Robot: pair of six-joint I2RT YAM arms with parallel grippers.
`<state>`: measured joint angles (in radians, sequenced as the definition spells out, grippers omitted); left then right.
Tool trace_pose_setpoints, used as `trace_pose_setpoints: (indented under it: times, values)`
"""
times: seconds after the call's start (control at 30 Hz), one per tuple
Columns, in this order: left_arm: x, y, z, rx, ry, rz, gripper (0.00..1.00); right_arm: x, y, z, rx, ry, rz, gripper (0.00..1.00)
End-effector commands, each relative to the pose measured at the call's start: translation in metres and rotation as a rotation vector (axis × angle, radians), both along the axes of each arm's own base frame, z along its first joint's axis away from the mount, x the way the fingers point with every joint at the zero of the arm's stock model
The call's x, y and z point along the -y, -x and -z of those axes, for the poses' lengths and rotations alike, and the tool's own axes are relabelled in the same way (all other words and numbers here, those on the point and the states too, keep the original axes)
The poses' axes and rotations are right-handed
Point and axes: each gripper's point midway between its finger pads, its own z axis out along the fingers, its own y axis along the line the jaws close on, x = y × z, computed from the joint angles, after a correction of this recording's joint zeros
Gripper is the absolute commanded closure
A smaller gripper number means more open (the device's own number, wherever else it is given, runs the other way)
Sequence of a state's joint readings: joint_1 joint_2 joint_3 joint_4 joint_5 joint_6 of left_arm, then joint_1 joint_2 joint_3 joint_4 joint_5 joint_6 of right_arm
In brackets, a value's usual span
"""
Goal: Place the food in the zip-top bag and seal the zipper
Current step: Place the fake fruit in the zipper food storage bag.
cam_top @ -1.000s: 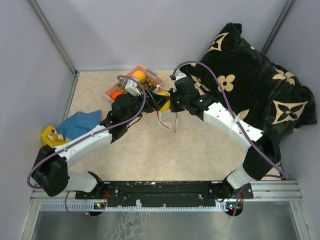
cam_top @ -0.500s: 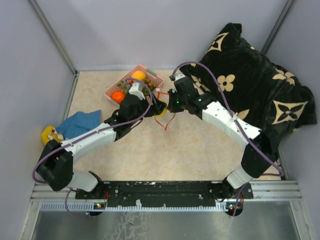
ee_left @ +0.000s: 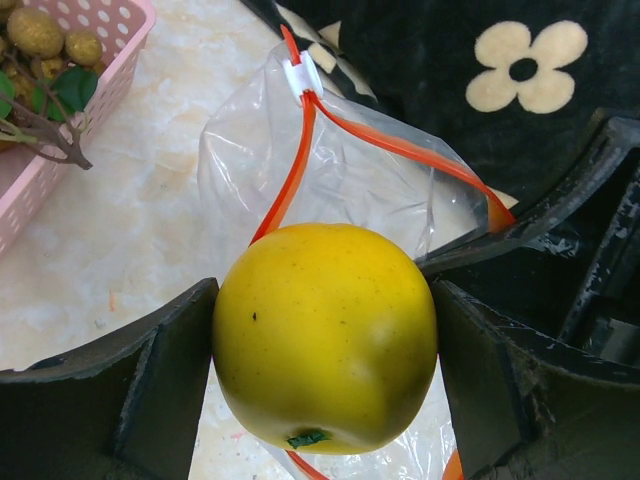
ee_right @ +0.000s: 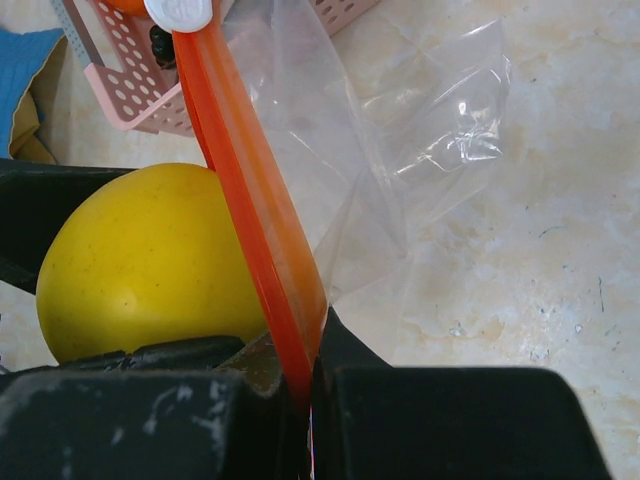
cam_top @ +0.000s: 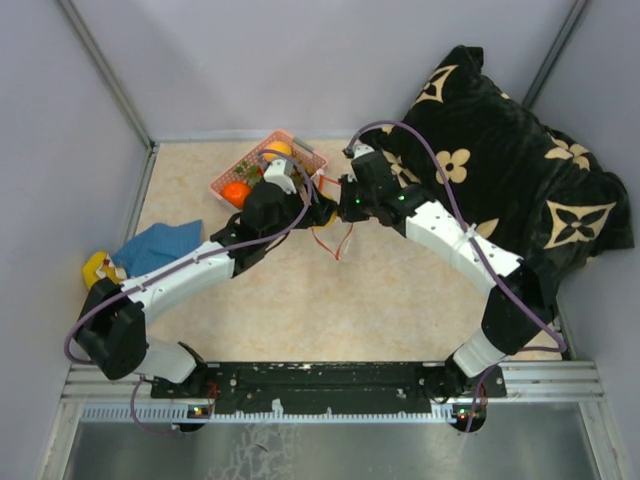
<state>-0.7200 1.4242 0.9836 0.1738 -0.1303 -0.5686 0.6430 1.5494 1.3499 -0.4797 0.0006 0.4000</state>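
My left gripper (ee_left: 325, 400) is shut on a round yellow fruit (ee_left: 325, 335) and holds it just before the open mouth of the clear zip-top bag (ee_left: 370, 180). The bag's red-orange zipper (ee_left: 290, 170) spreads into a loop with a white slider at its far end. My right gripper (ee_right: 310, 375) is shut on the zipper strip (ee_right: 250, 190) and holds the bag (ee_right: 400, 130) up; the yellow fruit (ee_right: 140, 265) shows at its left. In the top view both grippers meet by the bag (cam_top: 335, 240). An orange fruit (cam_top: 236, 192) and a yellow-orange one (cam_top: 278, 151) lie in the basket.
The pink basket (cam_top: 305, 153) stands at the back, left of the grippers, with a tan berry cluster (ee_left: 45, 35) in it. A black cushion with beige flowers (cam_top: 500, 170) fills the right side. A blue-and-yellow cloth (cam_top: 150, 250) lies at the left wall.
My left gripper has lowered the yellow fruit a little, keeping it at the bag's mouth. My right gripper has kept its hold on the zipper, almost still.
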Motion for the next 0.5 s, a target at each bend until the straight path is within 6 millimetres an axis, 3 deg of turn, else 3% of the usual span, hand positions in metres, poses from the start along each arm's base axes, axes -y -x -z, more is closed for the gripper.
trace_pose_setpoints:
  times: [0.0,0.3,0.47]
  values:
    - [0.023,0.009,-0.031,0.094,0.046,0.100,0.21,-0.025,-0.008,-0.028,0.042,-0.149,-0.047,1.00]
    - [0.010,0.006,0.022,0.013,-0.226,0.020,0.24,-0.011,-0.015,-0.038,0.063,-0.137,-0.018,1.00]
    - [-0.005,-0.004,0.044,-0.057,-0.377,-0.093,0.25,-0.006,-0.015,-0.032,0.051,-0.102,-0.008,1.00]
